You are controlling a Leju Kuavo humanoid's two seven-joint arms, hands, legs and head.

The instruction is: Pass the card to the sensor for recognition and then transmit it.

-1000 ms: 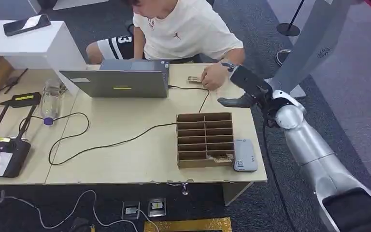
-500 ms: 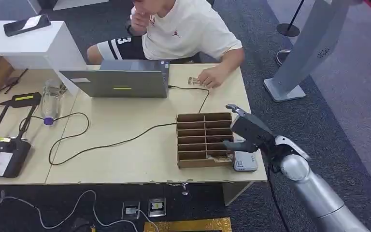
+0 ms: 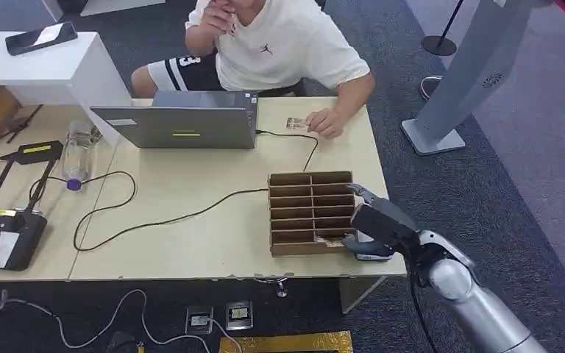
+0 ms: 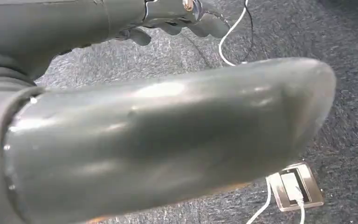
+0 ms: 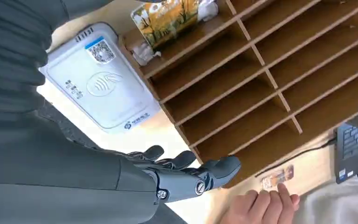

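Right hand [image 3: 374,220] over the near right corner of the tabletop [image 3: 191,235], above the white sensor [image 3: 373,246] and just beside the right wall of the cardboard organizer [image 3: 312,212]. Fingers [image 5: 186,161] spread and loosely extended, holding nothing. Silver forearm entering from the lower right of the head view.

One card [image 5: 165,18] with a yellow-and-green picture in the nearest right compartment of the organizer, next to the sensor, with a bit of clear wrapping beside it. Sensor lying flat on the tabletop, touching or nearly touching the organizer's right side; contactless symbol and small QR label visible on its face in the right wrist view.

Second card [image 3: 296,123] flat on the far side of the tabletop, at the fingertips of a person's hand [image 3: 326,122]. Person [image 3: 279,44] in a white T-shirt seated behind the tabletop, other hand raised toward the face.

Grey laptop [image 3: 184,121] open at the far edge, back toward the camera; black cable [image 3: 154,220] running from near it across the tabletop in loops. Clear bottle [image 3: 77,151] lying to the left of the laptop.

Left hand [image 4: 168,140] hanging over dark carpet; thick grey thumb close to the lens, darker fingers [image 4: 205,25] curled in with nothing in them. Floor socket [image 4: 294,185] with a white cable plugged in below.
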